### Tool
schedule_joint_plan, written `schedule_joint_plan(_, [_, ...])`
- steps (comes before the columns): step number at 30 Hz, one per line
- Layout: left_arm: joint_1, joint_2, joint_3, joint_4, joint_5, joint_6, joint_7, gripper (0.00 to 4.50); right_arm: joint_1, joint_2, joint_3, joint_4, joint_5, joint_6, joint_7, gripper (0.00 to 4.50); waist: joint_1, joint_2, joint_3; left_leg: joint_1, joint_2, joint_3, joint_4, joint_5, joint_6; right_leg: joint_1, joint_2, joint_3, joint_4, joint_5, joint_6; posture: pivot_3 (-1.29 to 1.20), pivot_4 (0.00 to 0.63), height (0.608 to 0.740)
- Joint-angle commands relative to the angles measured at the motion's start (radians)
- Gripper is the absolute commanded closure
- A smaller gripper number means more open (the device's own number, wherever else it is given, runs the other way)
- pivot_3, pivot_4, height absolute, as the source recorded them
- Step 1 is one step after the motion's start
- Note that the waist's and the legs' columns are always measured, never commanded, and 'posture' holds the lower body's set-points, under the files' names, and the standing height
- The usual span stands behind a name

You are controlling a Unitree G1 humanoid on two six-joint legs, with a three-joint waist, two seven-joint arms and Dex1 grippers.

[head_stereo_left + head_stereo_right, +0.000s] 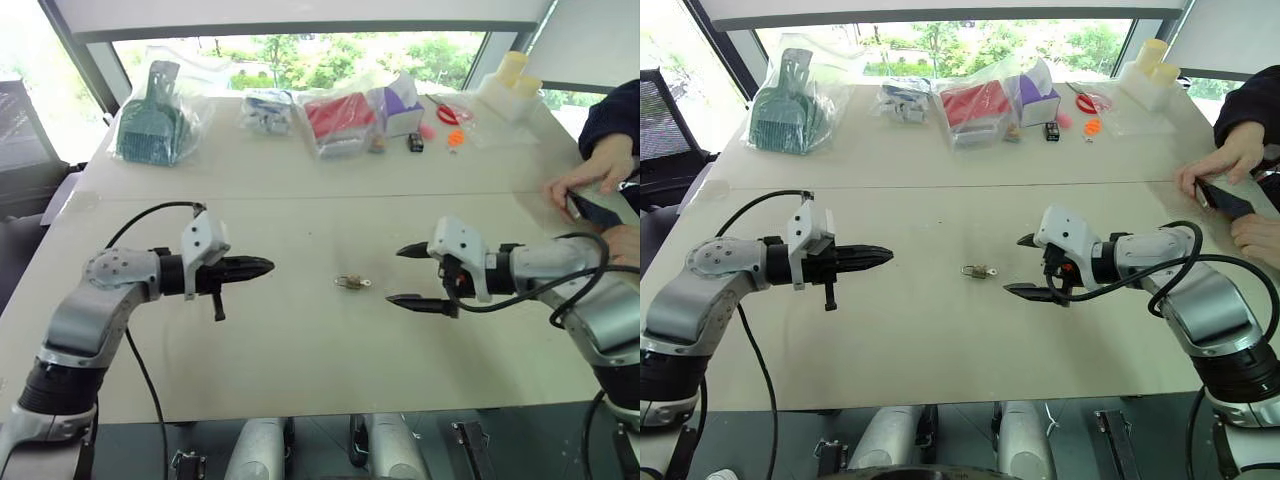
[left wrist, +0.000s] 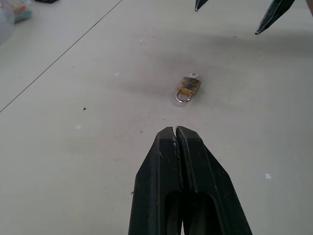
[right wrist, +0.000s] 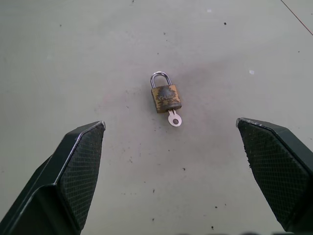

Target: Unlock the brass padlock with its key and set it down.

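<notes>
both arms held out low over the table [image 1: 300,340], forearms angled inward so the grippers face each other. left gripper [image 1: 268,266] fingers pressed together, holding nothing. right gripper [image 1: 408,275] spread wide, empty, tilted down a bit. brass padlock [image 3: 165,97] lies flat on the table between the two, apart from both, shackle closed, key [image 3: 174,118] sticking out of its base. no readable writing on the lock body, too worn.

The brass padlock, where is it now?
The brass padlock lies flat on the white table, between the shut left gripper and the open right gripper, with the key in its base.
</notes>
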Motion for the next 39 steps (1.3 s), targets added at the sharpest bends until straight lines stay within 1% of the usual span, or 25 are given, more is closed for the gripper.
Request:
schedule_joint_plan(1, [-0.050, -0.009, -0.010, 0.006, -0.009, -0.020, -0.012, 4.49, -0.014, 0.000, -0.032, -0.018, -0.001, -0.022, -0.009, 0.03, 0.001, 0.000, 0.000, 0.000, 0.000, 0.000, 0.000, 0.000, 0.000, 0.000, 0.000, 0.000, 0.000, 0.000, 0.000, 0.00, 0.150, 0.740])
schedule_joint_plan(6, [-0.084, -0.015, -0.028, 0.008, 0.002, -0.006, 0.004, 4.49, -0.010, 0.010, -0.024, -0.023, -0.007, -0.028, -0.025, 0.03, 0.000, 0.000, 0.000, 0.000, 0.000, 0.000, 0.001, 0.000, 0.000, 0.001, 0.000, 0.000, 0.000, 0.000, 0.001, 0.00, 0.150, 0.740])
schedule_joint_plan(24, [-0.125, 0.000, -0.063, 0.059, 0.024, -0.039, -0.063, 4.49, -0.043, 0.038, 0.007, -0.001, -0.026, -0.048, -0.017, 0.03, 0.000, 0.000, 0.000, 0.000, -0.001, 0.000, 0.001, 0.000, 0.000, 0.000, 0.000, 0.000, 0.001, 0.001, 0.001, 0.00, 0.150, 0.740])
schedule_joint_plan(31, [-0.201, -0.018, -0.084, 0.134, 0.043, -0.062, -0.086, 4.49, -0.042, 0.038, 0.003, -0.009, -0.030, -0.050, -0.027, 0.03, 0.001, 0.000, 0.000, 0.000, -0.001, 0.000, 0.002, 0.000, 0.000, 0.001, 0.000, 0.000, 0.001, 0.001, 0.001, 0.00, 0.150, 0.740])
schedule_joint_plan(33, [-0.234, -0.031, -0.102, 0.178, 0.069, -0.088, -0.090, 3.97, -0.032, 0.037, 0.001, -0.019, -0.029, -0.049, -0.031, 0.00, 0.002, 0.000, 0.000, 0.000, -0.001, 0.000, 0.002, 0.000, 0.000, 0.001, 0.000, 0.000, 0.001, 0.001, 0.001, 0.00, 0.150, 0.740])
schedule_joint_plan(34, [-0.273, -0.053, -0.122, 0.221, 0.083, -0.108, -0.103, 3.72, -0.028, 0.036, -0.002, -0.024, -0.028, -0.046, -0.034, 0.00, 0.003, 0.000, 0.000, 0.000, -0.002, 0.000, 0.002, 0.000, 0.000, 0.001, 0.000, 0.000, 0.001, 0.001, 0.001, 0.00, 0.150, 0.740])
schedule_joint_plan(36, [-0.347, -0.102, -0.162, 0.307, 0.105, -0.147, -0.130, 2.91, -0.023, 0.034, -0.006, -0.030, -0.026, -0.041, -0.038, 0.00, 0.006, 0.000, 0.000, 0.000, -0.002, 0.000, 0.003, 0.000, 0.000, 0.002, 0.000, 0.000, 0.001, 0.001, 0.001, 0.00, 0.150, 0.740])
schedule_joint_plan(39, [-0.428, -0.173, -0.219, 0.432, 0.139, -0.209, -0.188, 1.58, -0.021, 0.031, -0.007, -0.032, -0.028, -0.039, -0.044, 0.00, 0.008, 0.000, 0.000, 0.000, -0.003, 0.001, 0.004, 0.000, 0.000, 0.002, 0.000, 0.000, 0.001, 0.002, 0.004, 0.00, 0.150, 0.740])
